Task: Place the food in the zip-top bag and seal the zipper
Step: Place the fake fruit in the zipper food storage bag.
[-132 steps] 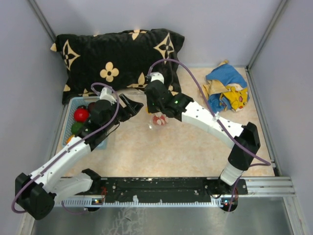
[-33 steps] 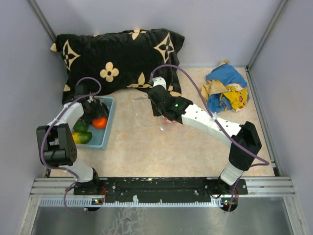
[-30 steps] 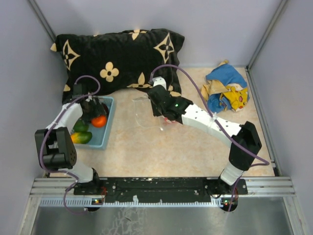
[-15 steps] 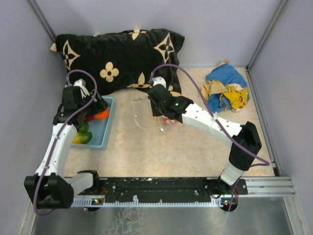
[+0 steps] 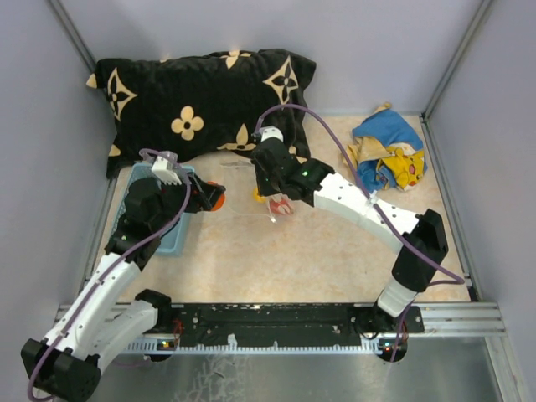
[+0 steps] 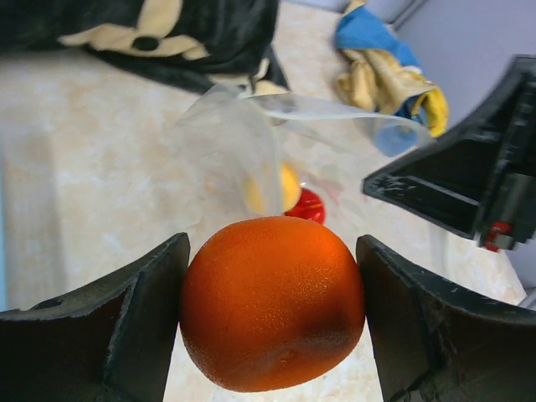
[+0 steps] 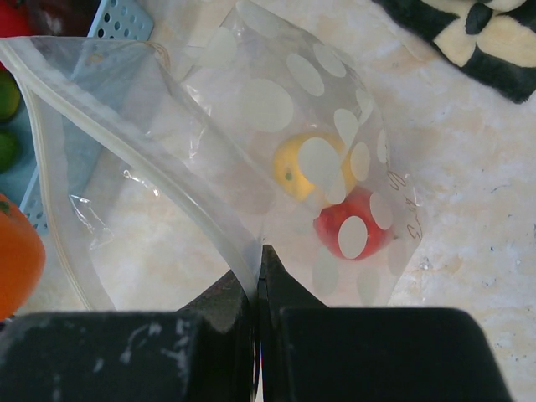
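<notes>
My left gripper (image 5: 209, 197) (image 6: 272, 322) is shut on an orange toy fruit (image 6: 272, 314) (image 5: 215, 193) and holds it above the table, just left of the zip-top bag's mouth. My right gripper (image 5: 270, 194) (image 7: 258, 255) is shut on the pale zipper strip (image 7: 126, 151) at the mouth edge of the clear zip-top bag (image 7: 276, 126) (image 6: 234, 142) and holds it open toward the left. A yellow toy (image 7: 311, 172) and a red toy (image 7: 352, 226) (image 5: 280, 206) lie inside the bag. The orange also shows at the left edge of the right wrist view (image 7: 17, 255).
The light blue basket (image 5: 172, 243) stands at the left under my left arm; its rim and green toys (image 7: 7, 126) show in the right wrist view. A black flowered pillow (image 5: 197, 96) lies at the back. A blue-and-yellow cloth (image 5: 389, 151) lies at the back right.
My left gripper has lifted the orange out of the basket and carried it right to the bag's mouth. My right gripper still holds the bag's edge.
</notes>
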Available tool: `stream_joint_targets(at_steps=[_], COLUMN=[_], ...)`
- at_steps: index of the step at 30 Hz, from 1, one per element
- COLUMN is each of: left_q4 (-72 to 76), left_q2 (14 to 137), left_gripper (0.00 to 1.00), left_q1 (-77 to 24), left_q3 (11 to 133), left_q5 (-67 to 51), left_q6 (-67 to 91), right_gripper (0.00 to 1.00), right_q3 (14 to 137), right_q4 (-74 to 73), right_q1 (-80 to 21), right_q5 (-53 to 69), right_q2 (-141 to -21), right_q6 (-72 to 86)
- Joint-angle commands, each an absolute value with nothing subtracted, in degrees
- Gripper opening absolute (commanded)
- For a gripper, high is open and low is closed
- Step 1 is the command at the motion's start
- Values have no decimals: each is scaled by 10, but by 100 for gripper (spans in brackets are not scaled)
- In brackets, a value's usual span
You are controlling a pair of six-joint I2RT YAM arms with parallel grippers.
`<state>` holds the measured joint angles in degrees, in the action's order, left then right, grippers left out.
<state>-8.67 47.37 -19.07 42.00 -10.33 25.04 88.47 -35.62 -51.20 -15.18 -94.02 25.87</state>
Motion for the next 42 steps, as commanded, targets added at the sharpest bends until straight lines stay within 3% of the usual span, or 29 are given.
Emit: stream_joint_targets(at_steps=[1,17,24,35,42], left_q4=[63,258,269,199,140], left_q2=[444,470,502,534,553], left_gripper=[64,63,64,77,87], left_q1=[-235,-320,-344,-352,-352], left_q3=[395,326,320,343,385], left_q5=[-97,-110,-75,43,29], left_q6=[259,242,193,161,180], right_gripper=[0,0,0,0,0], right_q3=[923,930,934,937,937], right_q4=[-364,-372,-376,-373,-358], right_q1=[-513,-512,-512,-513,-513], right_q5=[-133,-81,-59,-36,-29], right_q2=[-931,-913,-904,-905,-911], right_q6=[267,274,273,272,277])
